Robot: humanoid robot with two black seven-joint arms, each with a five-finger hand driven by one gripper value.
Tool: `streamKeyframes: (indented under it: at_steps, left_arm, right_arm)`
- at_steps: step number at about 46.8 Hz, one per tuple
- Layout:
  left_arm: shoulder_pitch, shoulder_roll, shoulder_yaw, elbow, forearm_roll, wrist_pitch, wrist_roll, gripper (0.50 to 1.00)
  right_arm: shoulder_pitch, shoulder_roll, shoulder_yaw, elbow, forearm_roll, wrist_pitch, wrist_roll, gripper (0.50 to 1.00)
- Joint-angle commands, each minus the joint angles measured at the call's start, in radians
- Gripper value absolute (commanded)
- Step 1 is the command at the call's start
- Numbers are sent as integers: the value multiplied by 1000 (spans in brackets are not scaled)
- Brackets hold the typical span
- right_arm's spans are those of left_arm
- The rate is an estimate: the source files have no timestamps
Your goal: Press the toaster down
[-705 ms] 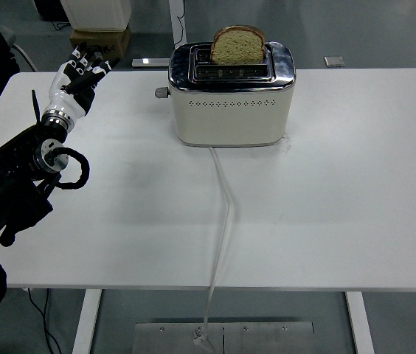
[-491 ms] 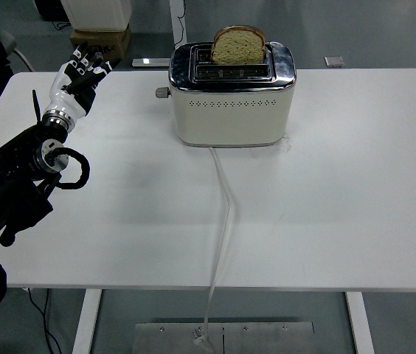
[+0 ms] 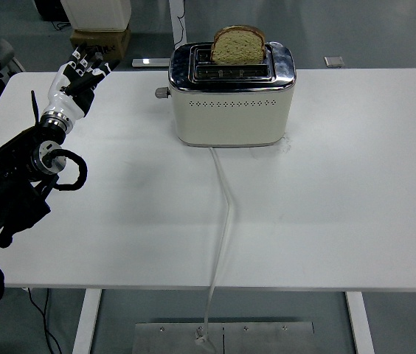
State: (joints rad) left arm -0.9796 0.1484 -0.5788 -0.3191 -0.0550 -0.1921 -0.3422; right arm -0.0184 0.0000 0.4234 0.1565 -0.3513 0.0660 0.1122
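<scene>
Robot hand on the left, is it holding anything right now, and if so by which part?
Nothing is held. The left robot hand is over the table's far left, fingers loosely open, well apart from the toaster and its side lever.

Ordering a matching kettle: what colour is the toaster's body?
Cream body, shiny chrome top, clearest in head view.

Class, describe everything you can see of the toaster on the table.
The cream toaster with a shiny chrome top stands upright at the far middle of the white table. A brown bread slice sticks up from its rear slot; the front slot looks empty. A small lever knob juts from its left end. Its white cord trails over the near edge.
</scene>
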Motion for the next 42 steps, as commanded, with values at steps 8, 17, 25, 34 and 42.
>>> streamKeyframes:
  at_steps: [8,17,25,34,42]
  left_arm:
    - [-10,34,2,-8,118,0,-3,1000]
    - [-8,40,2,-12,162,2,-3,1000]
    - [-8,63,2,-50,162,0,-1,1000]
    - [-7,123,8,-126,195,-3,-1,1000]
    - [-4,154,8,-170,261,-3,-1,1000]
  right_arm:
    - [0,0,0,0,0,0,0,1000]
    - [0,0,0,0,0,0,0,1000]
    - [0,0,0,0,0,0,0,1000]
    - [0,0,0,0,0,0,0,1000]
    - [0,0,0,0,0,0,0,1000]
